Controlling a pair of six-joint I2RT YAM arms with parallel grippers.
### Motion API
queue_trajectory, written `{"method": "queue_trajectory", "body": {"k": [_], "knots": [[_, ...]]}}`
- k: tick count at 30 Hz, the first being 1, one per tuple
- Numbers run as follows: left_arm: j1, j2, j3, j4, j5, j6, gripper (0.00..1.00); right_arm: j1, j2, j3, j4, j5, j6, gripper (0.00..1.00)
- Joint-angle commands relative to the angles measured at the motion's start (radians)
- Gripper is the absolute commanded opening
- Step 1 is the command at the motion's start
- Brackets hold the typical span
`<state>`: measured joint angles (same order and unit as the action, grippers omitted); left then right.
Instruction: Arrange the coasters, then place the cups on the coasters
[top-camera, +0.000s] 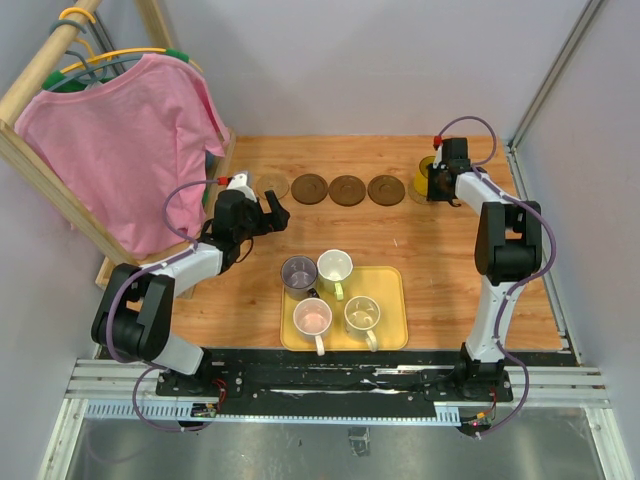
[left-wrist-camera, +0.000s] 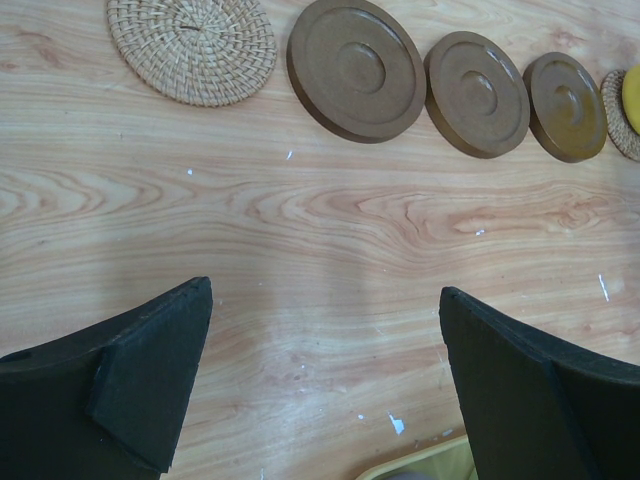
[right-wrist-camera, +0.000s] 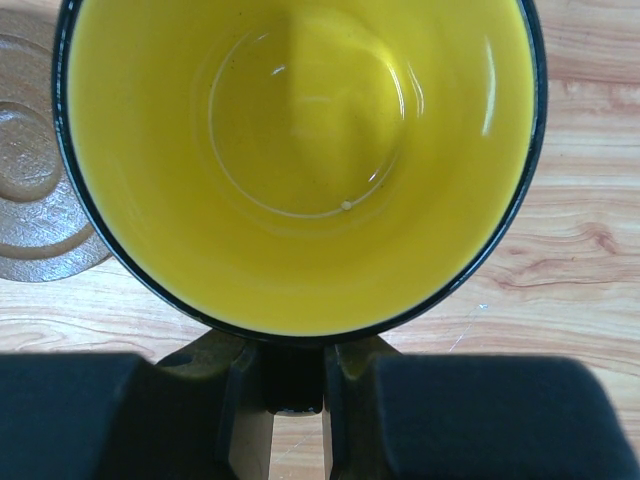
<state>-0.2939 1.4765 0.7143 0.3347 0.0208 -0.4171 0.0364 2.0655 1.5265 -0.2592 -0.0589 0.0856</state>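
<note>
Several coasters lie in a row at the back: a woven one, then three brown discs. A further woven coaster lies under the yellow cup; I cannot tell whether the cup rests on it. My right gripper is shut on that cup's dark handle. Grey-purple, white-greenish, pink and cream cups stand in the yellow tray. My left gripper hangs open over bare wood between tray and coaster row.
A pink shirt hangs on a wooden rack at the back left, close to my left arm. Metal wall frames bound the table on the right. The tray's corner shows at the bottom of the left wrist view.
</note>
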Motion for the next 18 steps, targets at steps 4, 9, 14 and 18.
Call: {"method": "queue_trajectory", "body": {"k": [4,9,14,18], "knots": [[0.004,0.003,0.010,0.017,0.003,-0.001,1.00,0.009,-0.002,0.029,0.019,0.007,-0.010,0.01],[0.004,0.003,0.008,0.017,0.004,-0.002,1.00,0.013,0.004,0.028,0.010,0.008,-0.009,0.01],[0.004,-0.001,0.004,0.015,0.006,-0.004,1.00,0.020,-0.004,0.017,0.009,0.014,-0.009,0.01],[0.004,-0.004,0.001,0.016,0.007,-0.005,1.00,0.025,-0.018,0.009,0.014,0.020,-0.010,0.01]]}}
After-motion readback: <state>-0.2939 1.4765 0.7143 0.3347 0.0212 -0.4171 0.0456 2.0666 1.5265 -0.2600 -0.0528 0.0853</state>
